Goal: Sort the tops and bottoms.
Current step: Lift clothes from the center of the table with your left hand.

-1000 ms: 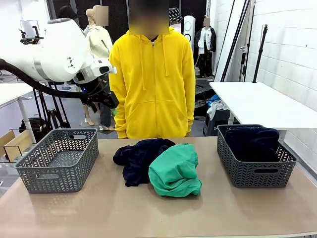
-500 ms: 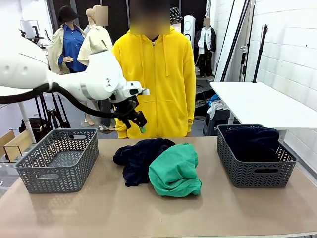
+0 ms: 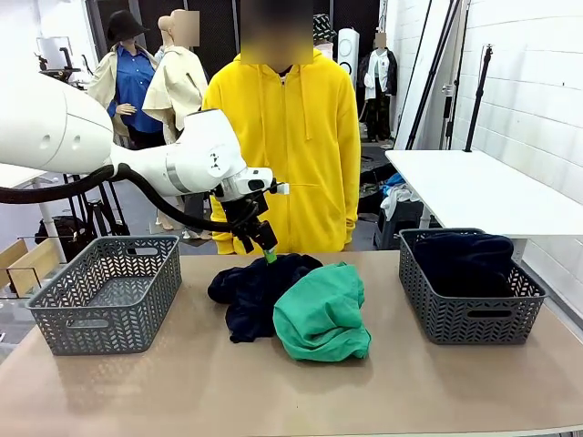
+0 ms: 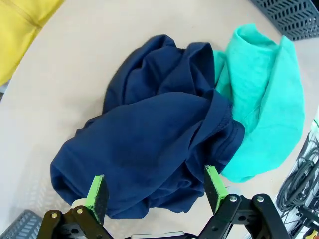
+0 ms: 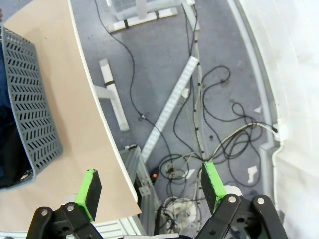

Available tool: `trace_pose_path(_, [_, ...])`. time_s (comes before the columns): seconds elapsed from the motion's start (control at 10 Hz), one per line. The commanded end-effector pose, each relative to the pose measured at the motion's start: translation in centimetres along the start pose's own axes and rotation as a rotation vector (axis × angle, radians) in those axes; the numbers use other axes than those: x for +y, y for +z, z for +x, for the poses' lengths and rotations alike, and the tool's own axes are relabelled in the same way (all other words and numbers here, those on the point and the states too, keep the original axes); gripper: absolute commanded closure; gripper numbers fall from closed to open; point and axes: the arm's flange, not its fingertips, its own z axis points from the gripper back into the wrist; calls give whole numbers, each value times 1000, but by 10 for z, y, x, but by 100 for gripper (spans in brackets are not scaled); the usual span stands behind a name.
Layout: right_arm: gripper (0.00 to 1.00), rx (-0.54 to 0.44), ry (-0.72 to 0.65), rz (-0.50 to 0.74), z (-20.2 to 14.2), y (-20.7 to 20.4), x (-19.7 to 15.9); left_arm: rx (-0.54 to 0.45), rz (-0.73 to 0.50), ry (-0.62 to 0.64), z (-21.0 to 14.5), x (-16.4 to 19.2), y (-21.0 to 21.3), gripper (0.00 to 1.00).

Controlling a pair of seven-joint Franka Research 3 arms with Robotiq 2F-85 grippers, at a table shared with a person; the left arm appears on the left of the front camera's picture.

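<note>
A dark navy garment (image 3: pixel 258 289) lies crumpled mid-table, and a bright green garment (image 3: pixel 321 314) rests against its right side, partly over it. My left gripper (image 3: pixel 262 248) hangs open just above the navy garment's far edge, pointing down. In the left wrist view the navy garment (image 4: pixel 149 144) fills the space beyond my open left gripper (image 4: pixel 155 191), with the green garment (image 4: pixel 264 99) beside it. Another dark garment (image 3: pixel 463 259) lies in the right grey basket (image 3: pixel 474 319). My right gripper (image 5: pixel 151 189) is open and empty, looking past the table edge at the floor.
An empty grey basket (image 3: pixel 109 291) stands at the table's left. A person in a yellow hoodie (image 3: pixel 282 146) stands at the far side. In the right wrist view the right basket (image 5: pixel 30 109) sits near the table edge (image 5: pixel 102 129), above a floor with cables (image 5: pixel 199 99).
My left arm has swung from high up to the right of the left basket to the middle of the table and come down over the navy garment. The garments and baskets have not moved.
</note>
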Motion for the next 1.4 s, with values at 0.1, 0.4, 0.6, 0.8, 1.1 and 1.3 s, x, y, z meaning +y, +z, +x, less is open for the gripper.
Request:
trace_pose_path(0.1, [0,1,13,0,-1,-1,-1,8,-62,-38,-8,1,-14,0])
trace_pose_path(0.4, [0,1,13,0,-1,-1,-1,22,-55,-47,-12,-2,-35,0])
trace_pose_path(0.6, [0,1,13,0,-1,-1,-1,29,-64,-60,-14,-4,-35,40])
trace_pose_path(0.8, [0,1,13,0,-1,-1,-1,36,-59,-54,-15,-3,-36,80])
trace_pose_path(1.1, [0,1,13,0,-1,-1,-1,34,-65,-48,-15,-2,-36,100])
trace_pose_path(1.3, [0,1,13,0,-1,-1,-1,36,-85,-38,-16,-1,-36,100])
